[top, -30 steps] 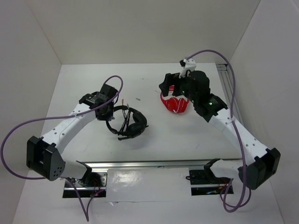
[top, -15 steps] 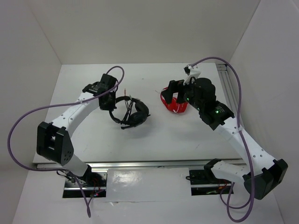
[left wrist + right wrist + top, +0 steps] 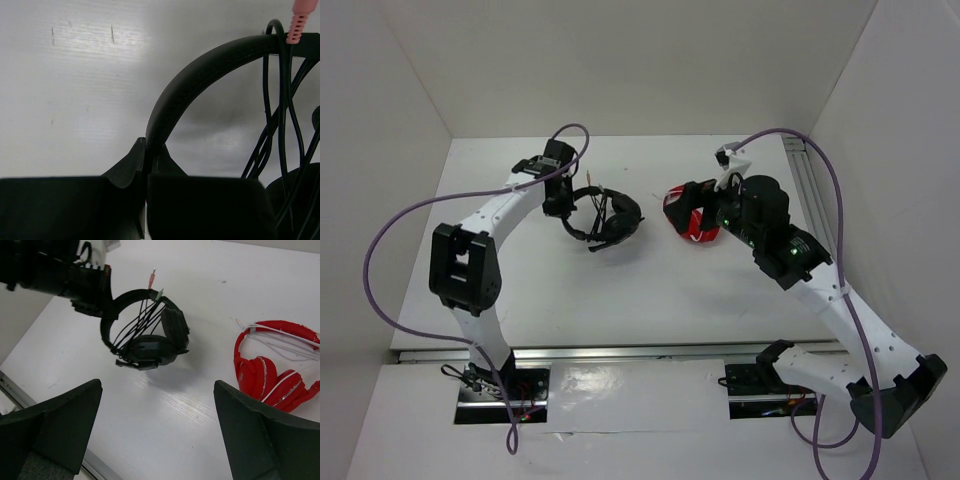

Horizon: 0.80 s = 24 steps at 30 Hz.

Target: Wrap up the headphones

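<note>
Fingers (image 3: 125, 170) of the left gripper (image 3: 146, 165) are pressed together on the thin headband (image 3: 200, 70) of the black headphones (image 3: 610, 222), with the band pinched edge-on between them. From that grip the band arcs up and away to the right in the left wrist view. Several strands of thin black cable (image 3: 282, 125) run across it, and a pink plug (image 3: 298, 22) sticks up past its top.

Seen from the right wrist, the two padded earcups (image 3: 155, 342) sit close together at the far end of the band from the gripper. The cable is strung in loops between band and earcups, and a pink plug and a green plug (image 3: 160, 292) stand out above the band. A soft shadow lies on the white table (image 3: 650, 290) under the earcups; whether they touch the surface cannot be told. From above, the headphones are left of the table's middle, just beside the left gripper (image 3: 560, 200).

The right gripper (image 3: 157, 390) has its fingers (image 3: 65, 430) spread wide apart with nothing between them. It hangs over the red-and-white headphones (image 3: 695, 225), which lie on the table well apart from the black pair, their white cable (image 3: 285, 335) trailing beside them.
</note>
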### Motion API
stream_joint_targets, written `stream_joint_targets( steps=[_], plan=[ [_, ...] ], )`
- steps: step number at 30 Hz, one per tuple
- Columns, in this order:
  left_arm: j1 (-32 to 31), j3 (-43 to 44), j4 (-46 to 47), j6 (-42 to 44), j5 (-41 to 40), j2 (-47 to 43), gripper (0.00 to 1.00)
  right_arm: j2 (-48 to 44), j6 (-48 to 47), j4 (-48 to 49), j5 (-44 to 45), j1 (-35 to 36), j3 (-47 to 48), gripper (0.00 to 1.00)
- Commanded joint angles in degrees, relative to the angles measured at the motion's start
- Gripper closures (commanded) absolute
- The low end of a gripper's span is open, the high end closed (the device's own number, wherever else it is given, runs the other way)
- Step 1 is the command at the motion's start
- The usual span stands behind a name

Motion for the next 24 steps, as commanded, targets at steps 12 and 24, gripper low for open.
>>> stream_joint_targets(
  steps=[12, 24],
  plan=[
    [3.9, 2.8, 4.4, -1.5, 3.3, 3.5, 1.00, -4.2, 0.0, -2.6, 2.5, 2.9, -0.5, 0.00],
    [-15.5, -10.2, -2.3, -14.5, -9.5, -7.6, 1.00, -6.6, 1.0, -5.4, 6.0, 3.4, 1.9, 0.00]
  ],
)
